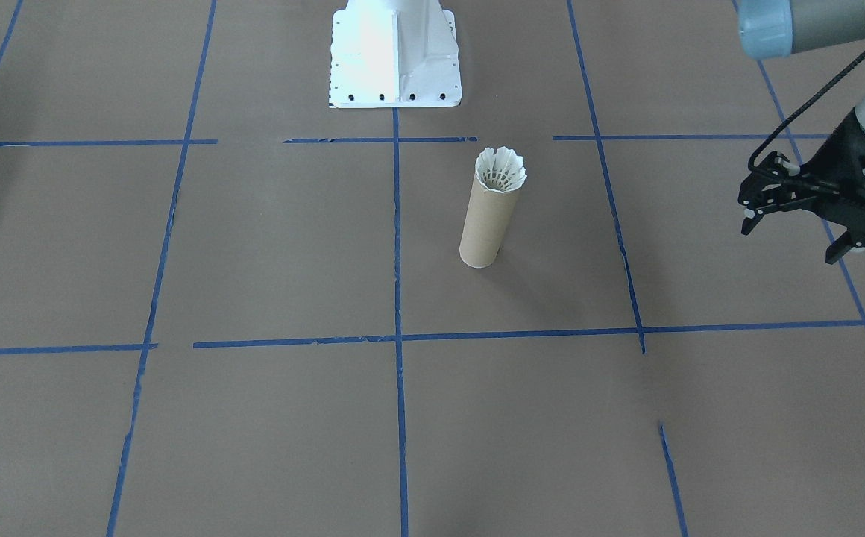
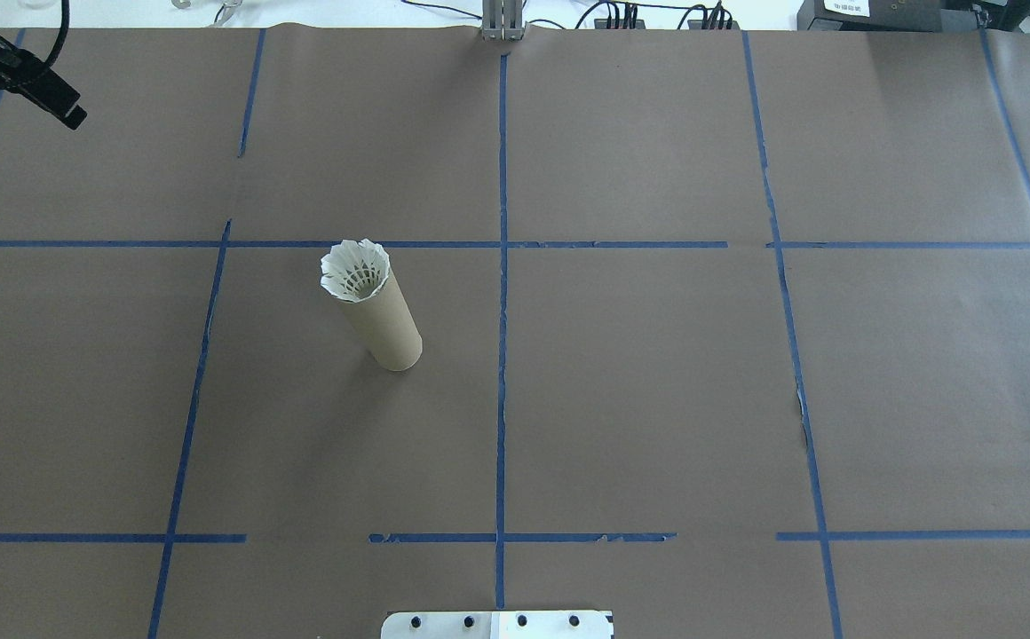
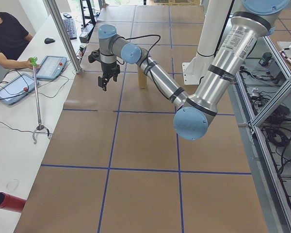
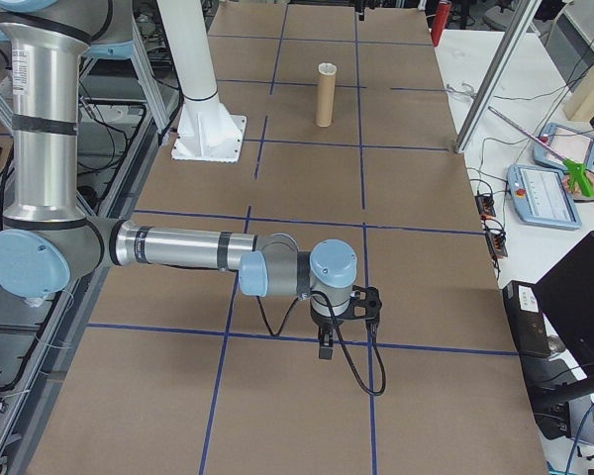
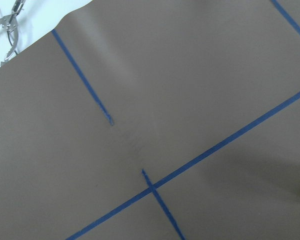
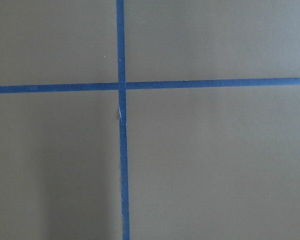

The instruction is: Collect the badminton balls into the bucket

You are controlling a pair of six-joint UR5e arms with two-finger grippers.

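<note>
The brown cardboard bucket [image 1: 485, 227] [image 2: 388, 330] [image 4: 325, 101] stands upright on the table, left of the centre tape line in the overhead view. The white badminton ball [image 1: 500, 170] [image 2: 354, 269] sits in its mouth, skirt up and flaring over the rim; its cork tip is hidden inside. My left gripper [image 1: 790, 240] [image 3: 105, 80] hangs open and empty above the table, well off to the side of the bucket. The right gripper [image 4: 325, 348] shows only in the exterior right view, high over the paper far from the bucket; I cannot tell its state.
The white robot base [image 1: 395, 52] [image 2: 497, 624] stands behind the bucket. Blue tape lines [image 2: 502, 266] grid the brown paper. A person [image 3: 7, 36] sits at a side table with a tablet [image 3: 51, 67] and a grabber tool [image 3: 38, 104].
</note>
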